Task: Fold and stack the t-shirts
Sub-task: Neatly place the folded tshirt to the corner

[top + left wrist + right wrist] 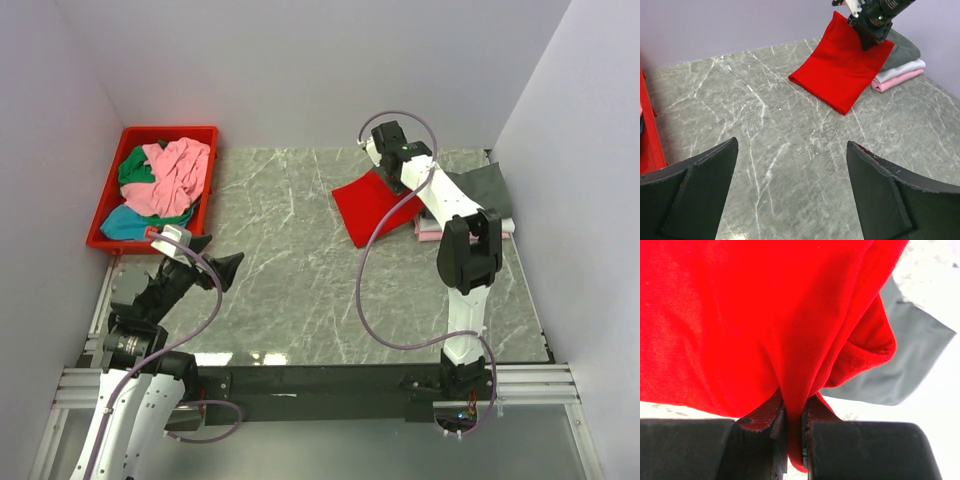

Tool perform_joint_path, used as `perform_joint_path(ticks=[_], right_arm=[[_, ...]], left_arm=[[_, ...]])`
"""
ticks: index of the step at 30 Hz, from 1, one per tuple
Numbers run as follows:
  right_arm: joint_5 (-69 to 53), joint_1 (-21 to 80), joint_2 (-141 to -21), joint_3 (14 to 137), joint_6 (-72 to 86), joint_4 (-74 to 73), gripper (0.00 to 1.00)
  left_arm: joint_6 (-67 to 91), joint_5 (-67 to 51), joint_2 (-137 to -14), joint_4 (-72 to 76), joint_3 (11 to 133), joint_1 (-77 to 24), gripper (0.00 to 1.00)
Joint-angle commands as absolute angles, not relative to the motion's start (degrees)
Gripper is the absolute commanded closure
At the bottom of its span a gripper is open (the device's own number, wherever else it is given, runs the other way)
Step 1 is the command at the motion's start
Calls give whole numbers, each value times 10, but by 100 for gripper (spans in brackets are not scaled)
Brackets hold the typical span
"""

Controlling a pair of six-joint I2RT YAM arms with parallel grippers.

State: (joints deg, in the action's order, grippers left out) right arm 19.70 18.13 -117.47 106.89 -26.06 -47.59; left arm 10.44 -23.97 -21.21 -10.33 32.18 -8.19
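Left side: red bin point(105, 215) holds a loose heap, pink tee point(175, 175) on top, green tee point(135, 168) and teal tee point(125, 222) under it, none folded. Left end effector point(212, 256) sits just right of the bin, jaws wide apart, holding nothing. Middle of the surface point(290, 270) is bare marble. Right of centre: red tee point(840, 75) looks folded to a rectangle, mostly lifted off the surface, its far right edge bunched and pinched in the right end effector point(795, 417), jaws closed tight on the cloth. That pinched edge overlaps the stack on the right: dark grey tee point(480, 188) on top, white tee point(900, 70) below, folded pink tee point(900, 80) at the bottom. My read: three stacked, red one folded but not yet on the pile, at least three left in the bin, so roughly halfway. Watch-outs: a one-edge grip may let the fold open on the lift, and dragging it across could shift the grey tee. The right arm crosses above the stack, side walls are close, nothing else in the way.
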Motion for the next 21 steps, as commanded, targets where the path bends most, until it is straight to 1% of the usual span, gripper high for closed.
perform_joint_path(ticks=[1, 11, 21], right_arm=[[251, 171, -1119, 1096, -292, -460, 100], [285, 157, -1072, 1099, -305, -446, 100], [287, 141, -1040, 1106, -306, -448, 100]], left_arm=[[112, -255, -205, -77, 322, -82, 6], [112, -258, -206, -76, 321, -82, 6], [110, -261, -206, -76, 320, -82, 6]])
